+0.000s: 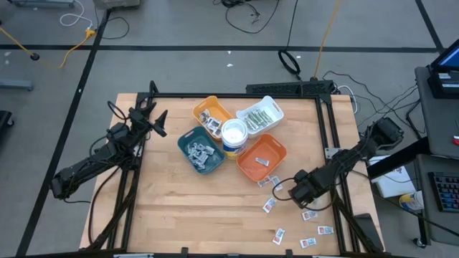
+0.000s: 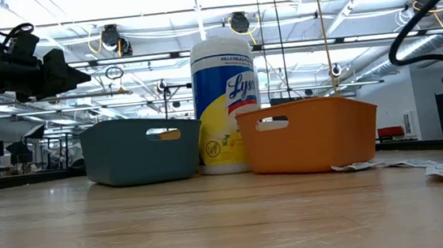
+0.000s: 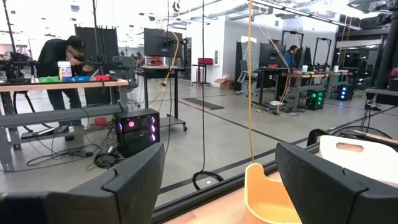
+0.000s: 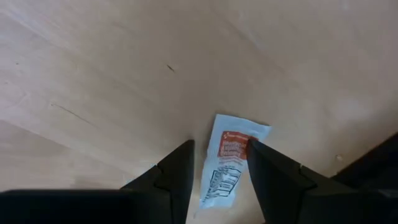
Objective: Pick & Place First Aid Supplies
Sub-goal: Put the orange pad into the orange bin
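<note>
A white packet with a red mark (image 4: 227, 163) lies flat on the wooden table. My right gripper (image 4: 219, 146) points down over it, open, with one finger on each long side of the packet and not touching it. In the high view this gripper (image 1: 297, 189) stands near the table's right edge, among several loose packets (image 1: 270, 205). One packet (image 1: 263, 162) lies in the orange tray (image 1: 275, 149). My left gripper (image 1: 154, 122) waits open and raised at the table's far left.
Teal tray (image 1: 201, 152), yellow tray (image 1: 213, 109), white tray (image 1: 259, 115) and a white round tub (image 1: 234, 135) cluster at the table's far middle. More packets (image 1: 325, 230) lie toward the near right corner. Bare wood (image 1: 179, 208) spreads across the near left.
</note>
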Action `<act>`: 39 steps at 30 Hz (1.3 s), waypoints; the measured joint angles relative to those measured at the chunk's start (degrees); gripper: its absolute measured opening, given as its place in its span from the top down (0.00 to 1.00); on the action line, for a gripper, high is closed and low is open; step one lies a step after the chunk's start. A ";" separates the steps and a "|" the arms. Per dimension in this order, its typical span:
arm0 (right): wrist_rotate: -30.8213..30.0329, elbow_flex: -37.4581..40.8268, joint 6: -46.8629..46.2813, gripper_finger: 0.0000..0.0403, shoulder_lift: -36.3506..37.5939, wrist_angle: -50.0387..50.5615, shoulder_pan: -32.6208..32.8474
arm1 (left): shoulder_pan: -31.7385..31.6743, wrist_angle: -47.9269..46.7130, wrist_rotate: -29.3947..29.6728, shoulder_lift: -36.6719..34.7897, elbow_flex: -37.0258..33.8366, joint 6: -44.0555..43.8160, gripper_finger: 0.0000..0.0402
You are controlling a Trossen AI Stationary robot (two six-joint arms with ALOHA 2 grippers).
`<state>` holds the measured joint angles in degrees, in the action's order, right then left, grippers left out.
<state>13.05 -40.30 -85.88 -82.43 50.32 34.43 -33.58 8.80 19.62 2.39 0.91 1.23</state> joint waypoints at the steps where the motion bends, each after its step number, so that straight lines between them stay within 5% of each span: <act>1: 0.31 0.25 0.01 0.65 0.00 -0.13 -0.07 | 0.00 0.00 0.00 0.00 0.00 0.00 0.23; 5: 0.61 0.35 0.57 0.71 -0.04 -1.28 -0.09 | 0.01 0.00 0.00 0.00 0.00 0.00 0.23; 11: 0.95 0.40 1.29 0.97 -0.09 -4.17 -0.41 | 0.00 0.00 0.00 0.00 0.00 0.00 0.23; 17: 0.76 -2.67 3.78 0.99 -0.46 1.21 -2.41 | 0.02 0.00 0.00 0.00 0.00 0.00 0.23; 27: 0.51 -17.95 10.30 0.99 -0.28 18.14 -7.30 | 0.01 0.00 0.00 0.00 0.00 0.00 0.23; 39: 0.21 -32.32 14.06 1.00 -4.24 26.61 -16.72 | 0.00 0.00 0.00 0.00 0.00 0.00 0.23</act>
<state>13.26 -72.62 -71.82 -86.68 76.93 17.71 -33.58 8.80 19.62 2.39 0.91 1.23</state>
